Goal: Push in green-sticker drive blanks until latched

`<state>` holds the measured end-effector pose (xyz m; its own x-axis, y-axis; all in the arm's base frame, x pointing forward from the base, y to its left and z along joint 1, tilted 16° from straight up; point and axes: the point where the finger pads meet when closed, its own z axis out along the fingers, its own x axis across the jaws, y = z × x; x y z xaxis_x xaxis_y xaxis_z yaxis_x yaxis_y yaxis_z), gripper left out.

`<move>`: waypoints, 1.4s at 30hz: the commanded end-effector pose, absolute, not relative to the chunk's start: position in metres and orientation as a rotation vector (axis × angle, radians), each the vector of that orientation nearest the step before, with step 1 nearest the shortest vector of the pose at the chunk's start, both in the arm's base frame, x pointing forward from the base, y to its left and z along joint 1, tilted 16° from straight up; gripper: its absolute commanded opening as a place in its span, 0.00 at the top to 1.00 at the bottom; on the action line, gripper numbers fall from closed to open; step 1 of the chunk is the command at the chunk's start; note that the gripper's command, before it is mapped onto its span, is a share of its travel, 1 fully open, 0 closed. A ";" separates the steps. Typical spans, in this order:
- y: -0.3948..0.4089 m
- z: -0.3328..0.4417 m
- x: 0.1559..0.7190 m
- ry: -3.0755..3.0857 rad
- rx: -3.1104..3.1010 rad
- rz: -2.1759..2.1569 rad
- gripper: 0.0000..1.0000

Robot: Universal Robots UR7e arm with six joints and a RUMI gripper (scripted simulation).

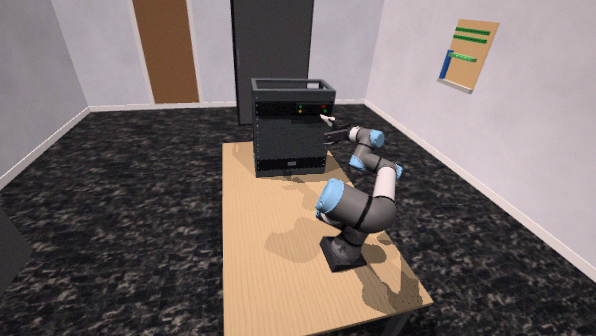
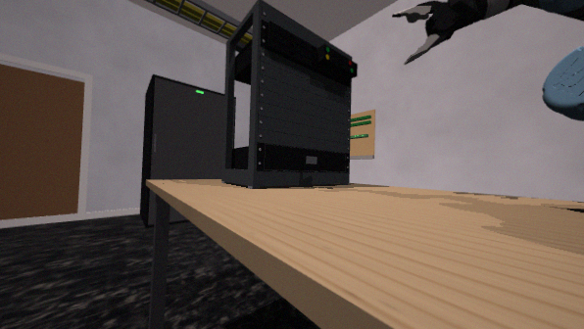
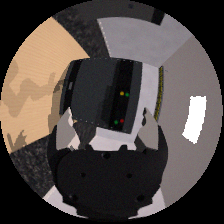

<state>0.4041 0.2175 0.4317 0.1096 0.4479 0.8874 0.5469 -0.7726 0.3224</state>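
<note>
Grey-and-white arm point(image 1: 367, 207), light-blue joint caps, black end effector point(image 1: 332, 127), pale fingertips.
</note>
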 end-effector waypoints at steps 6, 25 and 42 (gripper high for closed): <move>0.215 0.448 0.419 -0.751 -2.315 -2.046 0.00; 0.211 0.466 0.432 -0.512 -2.265 -2.263 0.00; 0.209 0.470 0.433 -0.437 -2.243 -2.318 0.00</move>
